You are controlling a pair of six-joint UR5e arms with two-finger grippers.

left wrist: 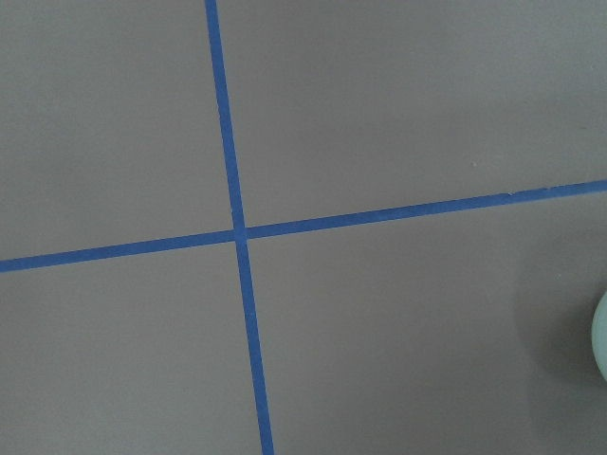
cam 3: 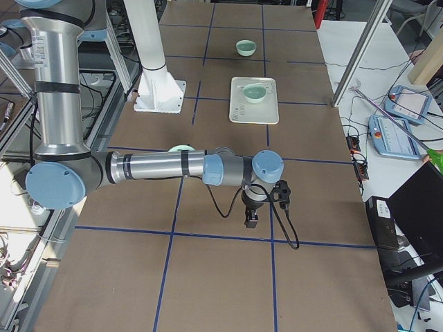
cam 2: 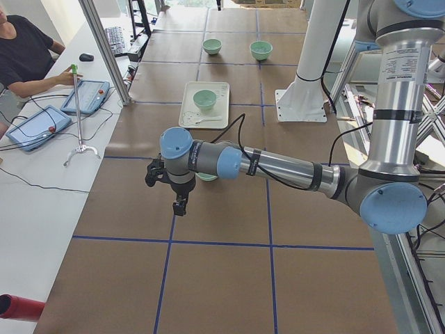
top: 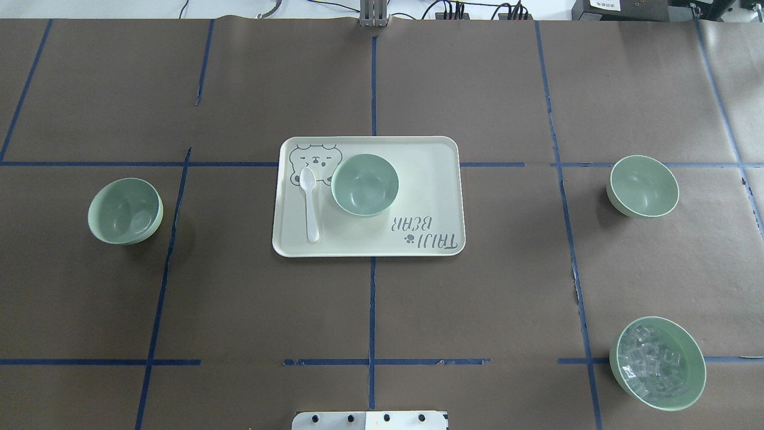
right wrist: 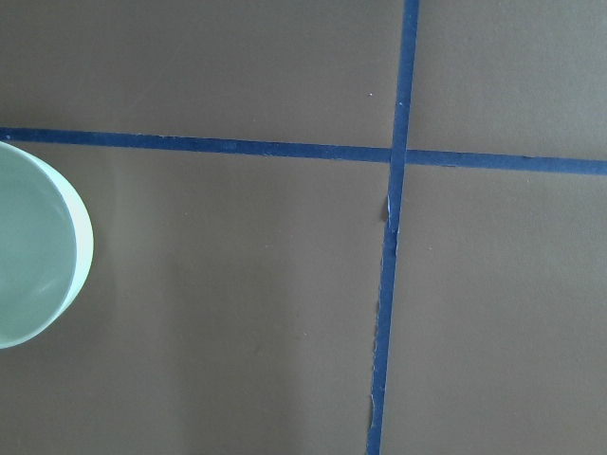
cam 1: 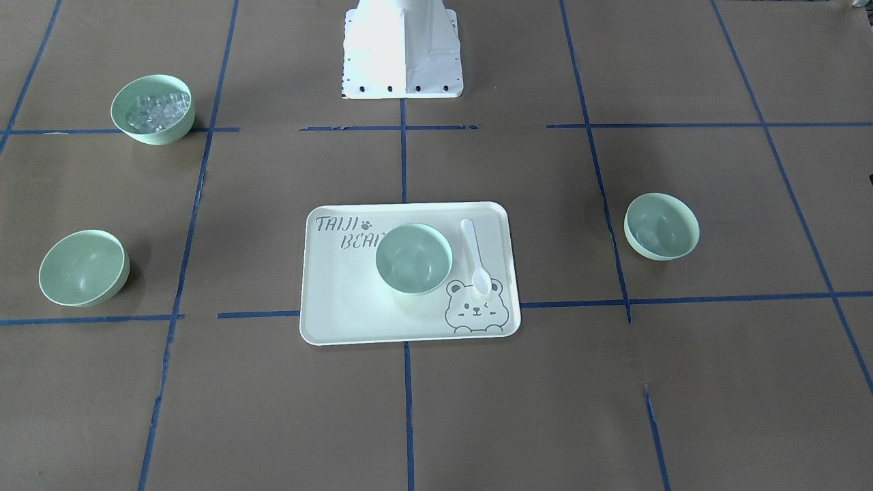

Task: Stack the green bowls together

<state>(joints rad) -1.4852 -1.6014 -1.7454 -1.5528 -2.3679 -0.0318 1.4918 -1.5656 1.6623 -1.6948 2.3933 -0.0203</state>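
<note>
Brown table [top: 239,298] crossed by blue tape [top: 372,310] fills the overhead view. Side views show the left arm [cam 2: 278,163] and right arm [cam 3: 152,166] stretched low over it. Whether the left gripper [cam 2: 179,207] or right gripper [cam 3: 251,220] is open cannot be told; nothing shows in either. Cream tray [top: 430,179] sits at centre. Unstacked and well apart: centre green bowl [top: 364,184] on the tray, left green bowl [top: 125,211] at middle left, right green bowl [top: 643,186] at upper right. Bowl of clear cubes [top: 658,363] sits lower right. White spoon [top: 310,203] lies on the tray, just left of its bowl.
</note>
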